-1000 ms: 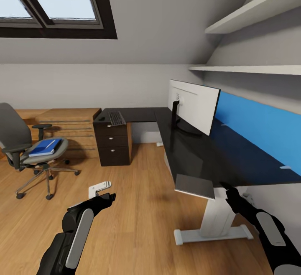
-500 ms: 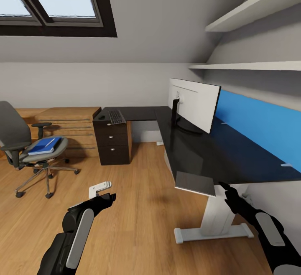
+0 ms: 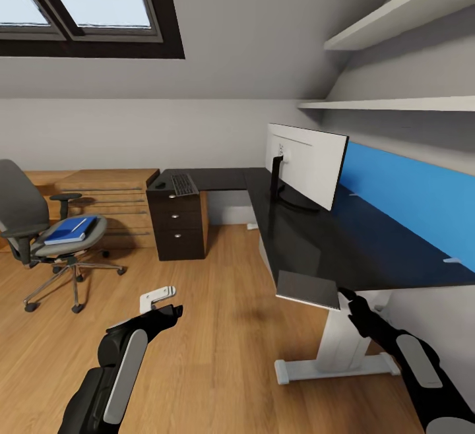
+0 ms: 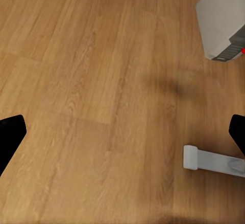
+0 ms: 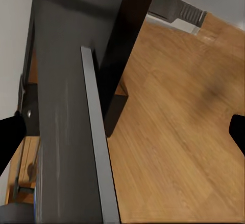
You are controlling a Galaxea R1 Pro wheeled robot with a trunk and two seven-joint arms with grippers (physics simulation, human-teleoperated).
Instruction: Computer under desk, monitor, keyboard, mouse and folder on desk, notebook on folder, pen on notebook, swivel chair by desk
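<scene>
Head view: right gripper (image 3: 348,295), fingers spread, reaches the notebook (image 3: 307,289) at lower right for grasping; left gripper (image 3: 173,310) spread, idle.

Both arms are showing glossy black rounded shells with a long light-grey panel inset along each forearm. The left arm (image 3: 122,368) is ending in a white bracket just behind its jaws, and the right arm (image 3: 412,368) is narrowing to slim black links.

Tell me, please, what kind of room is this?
It looks like an attic home office or study bedroom. A sloped white ceiling holds a dark-framed skylight, a long black desk carries a wide monitor, and a grey swivel chair stands on the wood floor.
</scene>
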